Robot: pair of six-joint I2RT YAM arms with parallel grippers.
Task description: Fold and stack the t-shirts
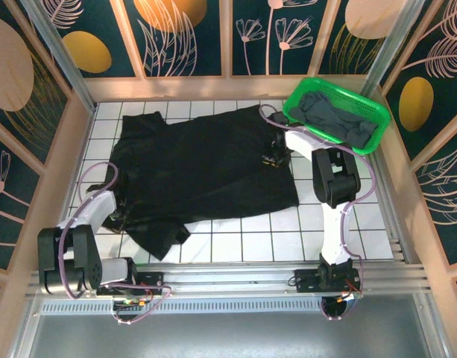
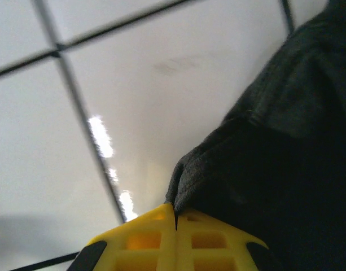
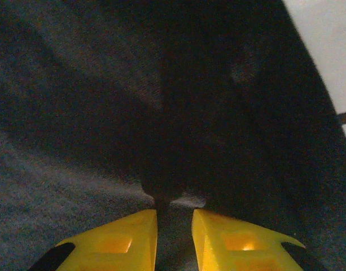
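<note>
A plain black t-shirt (image 1: 206,168) lies spread and rumpled across the white tiled table (image 1: 347,216), with one sleeve hanging toward the near edge. My left gripper (image 1: 121,216) sits at the shirt's near left edge. In the left wrist view its yellow fingers (image 2: 175,210) are shut, pinching a raised fold of the black cloth (image 2: 285,169). My right gripper (image 1: 276,157) rests on the shirt's right side. Its fingers (image 3: 174,212) stand a little apart over the dark cloth (image 3: 105,84), and a ridge of cloth runs up from the gap. A slate grey t-shirt (image 1: 334,118) lies bunched in the basket.
The green plastic basket (image 1: 371,110) stands at the back right corner, close to the right arm. Wooden walls ring the table. Bare tiles (image 1: 265,242) show along the near edge and to the right of the shirt. White tile (image 2: 133,96) lies left of the pinched fold.
</note>
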